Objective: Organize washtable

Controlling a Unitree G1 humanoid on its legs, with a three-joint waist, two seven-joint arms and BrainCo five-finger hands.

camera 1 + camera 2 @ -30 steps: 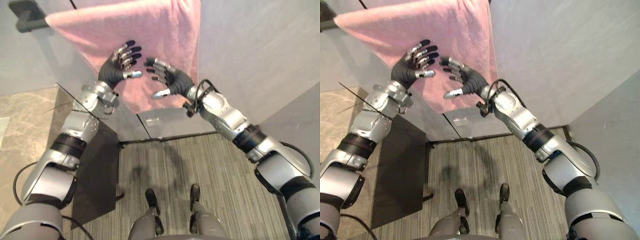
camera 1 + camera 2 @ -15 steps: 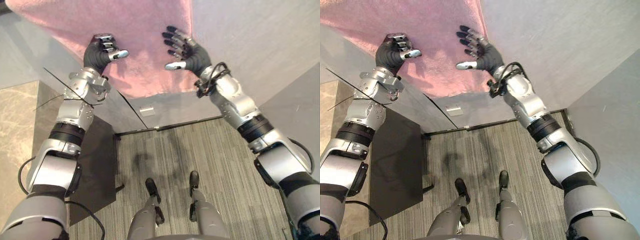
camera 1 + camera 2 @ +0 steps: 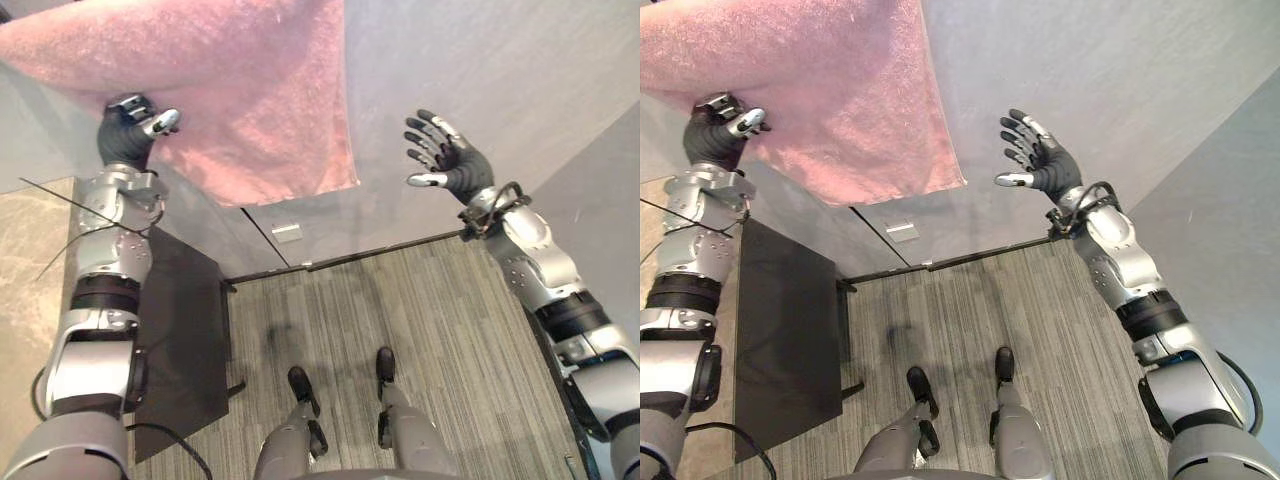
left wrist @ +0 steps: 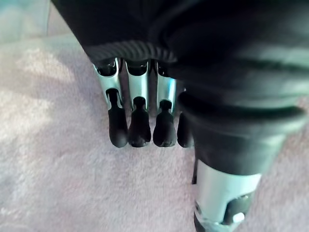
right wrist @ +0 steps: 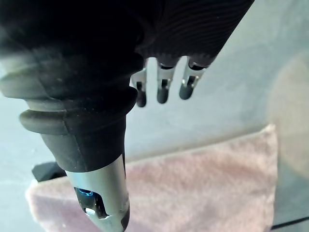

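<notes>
The pink towel (image 3: pixel 250 100) hangs spread flat against the grey wall (image 3: pixel 500 60), probably so it can dry. The left hand (image 3: pixel 125 140) is at its lower edge; it does not grip the cloth. The right hand (image 3: pixel 450 165) is released, its fingers spread, well apart from the towel's other side.

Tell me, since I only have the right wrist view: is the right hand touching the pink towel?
Observer: No. The eye views show the right hand open in front of the grey wall, apart from the pink towel, off its right edge.
Operator: And the left hand?
Observer: The left hand is at the towel's lower left edge, open, not gripping the cloth.
Operator: Anything below the towel?
Observer: A black panel lies below the left arm, beside striped carpet.
</notes>
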